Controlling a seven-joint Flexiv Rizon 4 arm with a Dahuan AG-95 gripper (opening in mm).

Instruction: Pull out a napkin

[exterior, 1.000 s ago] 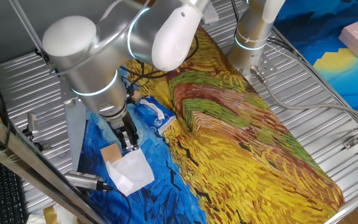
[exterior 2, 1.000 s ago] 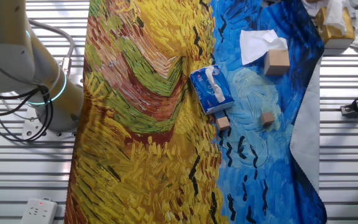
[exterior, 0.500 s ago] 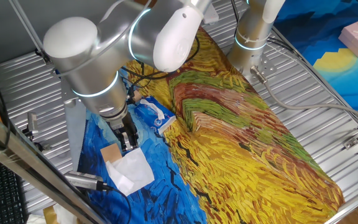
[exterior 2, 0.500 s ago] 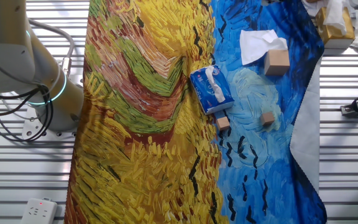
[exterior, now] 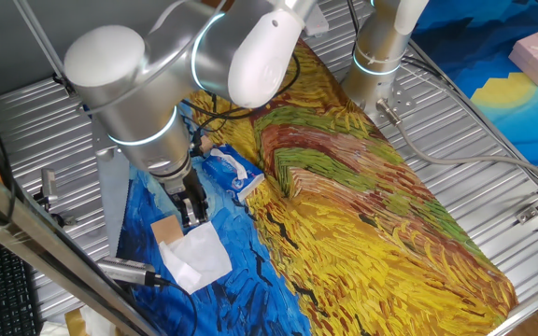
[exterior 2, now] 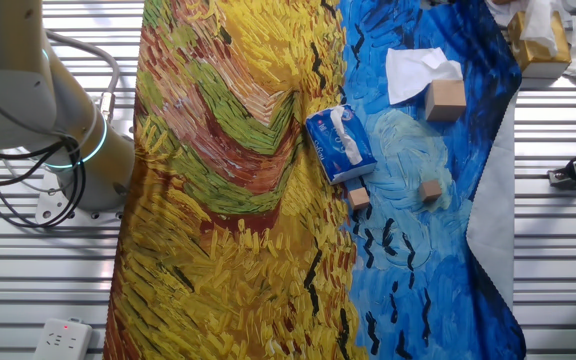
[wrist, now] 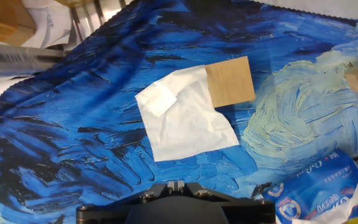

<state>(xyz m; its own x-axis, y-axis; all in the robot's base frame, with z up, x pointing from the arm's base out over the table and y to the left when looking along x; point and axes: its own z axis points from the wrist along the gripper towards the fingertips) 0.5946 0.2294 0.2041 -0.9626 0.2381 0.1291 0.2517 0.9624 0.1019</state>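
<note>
On the blue part of the cloth point(wrist: 73, 124) the napkin point(wrist: 182, 118) lies flat and free, touching a wooden cube point(wrist: 229, 81), well apart from the packet point(exterior 2: 340, 145). So I judge the pulling is done; perhaps only the retreat of the arm is left. The packet has another white tissue sticking out of its slot. The gripper point(exterior: 192, 213) hangs above the napkin and holds nothing; whether its fingers are apart I cannot tell.

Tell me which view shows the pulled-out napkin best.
The hand view: the napkin lies flat and whole, one edge against a wooden cube. One fixed view shows it small below the gripper; the other fixed view shows it far off, partly behind the cube.
</note>
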